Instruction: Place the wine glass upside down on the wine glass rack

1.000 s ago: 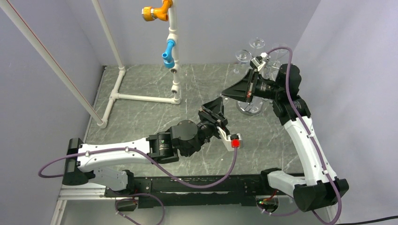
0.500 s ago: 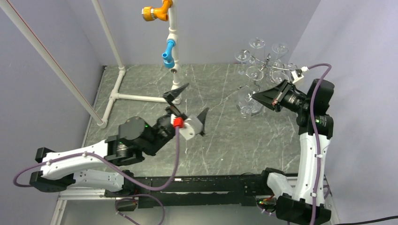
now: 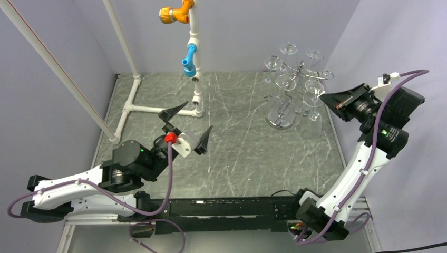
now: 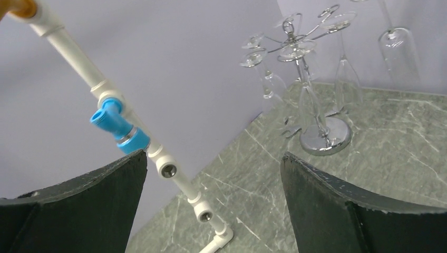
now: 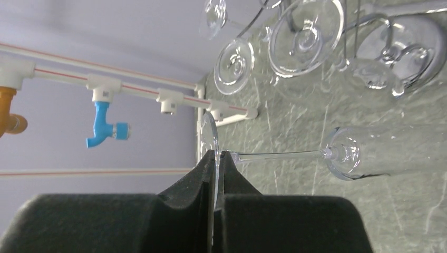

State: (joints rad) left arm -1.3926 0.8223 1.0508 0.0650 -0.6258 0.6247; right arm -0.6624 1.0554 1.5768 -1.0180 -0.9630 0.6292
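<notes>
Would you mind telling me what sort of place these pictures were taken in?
Probably a robotics test cell: plain walls enclose a marble-patterned table holding a white pipe frame with taps and a wine glass rack.

Robot lab cell, plain walls (image 3: 237,31) around a marbled table (image 3: 242,153), left arm (image 3: 74,187) and right arm (image 3: 358,168) bolted to a rail (image 3: 232,204), pipe frame (image 3: 158,109)

the wine glass (image 5: 390,150) is clear and long-stemmed, turned bowl down, its flat foot pinched edge-on in the closed right claw (image 5: 216,158) just beside the rack. the wine glass rack (image 4: 325,141) stands upright at the counter's (image 3: 237,137) far right: round shiny base, thin post, curled wire arms (other glasses (image 4: 345,79) hang upside down from them).
</notes>
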